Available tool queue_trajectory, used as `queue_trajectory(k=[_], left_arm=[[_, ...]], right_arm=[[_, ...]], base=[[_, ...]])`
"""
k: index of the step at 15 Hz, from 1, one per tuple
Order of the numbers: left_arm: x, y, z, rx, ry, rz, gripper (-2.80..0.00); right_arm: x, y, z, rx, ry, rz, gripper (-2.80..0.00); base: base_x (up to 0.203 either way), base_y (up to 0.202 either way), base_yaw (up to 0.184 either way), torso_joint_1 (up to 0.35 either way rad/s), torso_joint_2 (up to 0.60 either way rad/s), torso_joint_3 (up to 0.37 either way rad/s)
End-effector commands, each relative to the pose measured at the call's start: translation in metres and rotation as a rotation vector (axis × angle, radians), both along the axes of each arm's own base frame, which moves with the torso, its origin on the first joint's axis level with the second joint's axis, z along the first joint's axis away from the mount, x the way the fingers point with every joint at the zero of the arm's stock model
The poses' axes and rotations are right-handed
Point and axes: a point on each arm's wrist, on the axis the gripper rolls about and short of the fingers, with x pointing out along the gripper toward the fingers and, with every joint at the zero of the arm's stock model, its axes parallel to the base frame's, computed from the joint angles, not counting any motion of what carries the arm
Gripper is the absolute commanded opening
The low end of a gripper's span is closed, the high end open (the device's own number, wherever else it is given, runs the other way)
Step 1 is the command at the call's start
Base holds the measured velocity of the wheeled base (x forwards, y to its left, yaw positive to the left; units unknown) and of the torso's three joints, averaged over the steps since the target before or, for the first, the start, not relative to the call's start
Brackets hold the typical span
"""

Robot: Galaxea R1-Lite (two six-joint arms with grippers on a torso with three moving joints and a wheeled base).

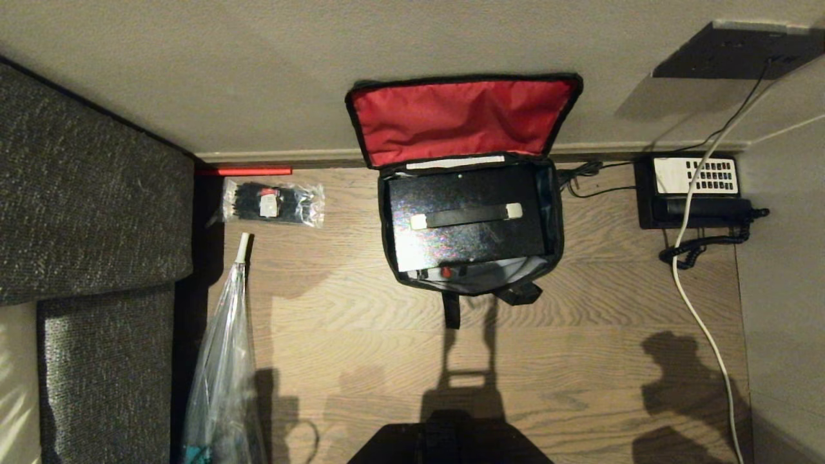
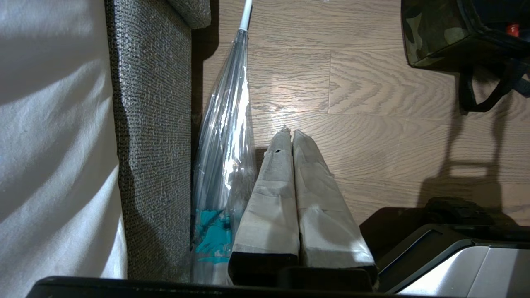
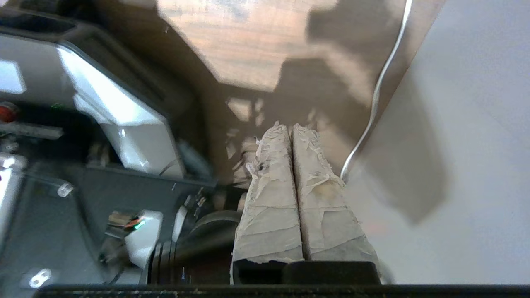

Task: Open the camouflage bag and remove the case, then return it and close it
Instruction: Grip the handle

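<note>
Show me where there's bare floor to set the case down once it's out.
Widest patch: in front of the bag, between the umbrella and the white cable. Smaller patch between the ties packet and bag. Crowded by the phone.

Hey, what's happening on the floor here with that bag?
Nothing is being handled right now. The camouflage bag sits on the wood floor with its red-lined lid flipped open against the wall, and the case lies inside it. Both claws are shut and away from the bag: the left claw near the sofa, the right claw beside the robot's base.
</note>
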Motion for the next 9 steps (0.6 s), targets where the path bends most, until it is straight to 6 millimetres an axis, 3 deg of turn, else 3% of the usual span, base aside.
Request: queue_trajectory(k=[1,4,9], left_arm=[[0.0,0.0,0.0,-0.001,-0.001,0.002,-2.8],[0.0,0.0,0.0,0.0,-0.001,0.002,-2.8],[0.0,0.0,-0.001,0.01,0.005,-0.001,-2.8]], right_arm=[[0.003,0.0,-0.004,-0.037,-0.012,-0.029,-2.8],[0.004,0.0,-0.016,-0.063,0.015,-0.03,-2.8],[0.004,0.001,-0.016,-0.059,0.018,-0.049,-2.8]], base=[[0.0,0.0,0.0,0.0,0.0,0.0],[0.0,0.0,0.0,0.0,0.0,0.0],[0.0,0.0,0.0,0.0,0.0,0.0]])
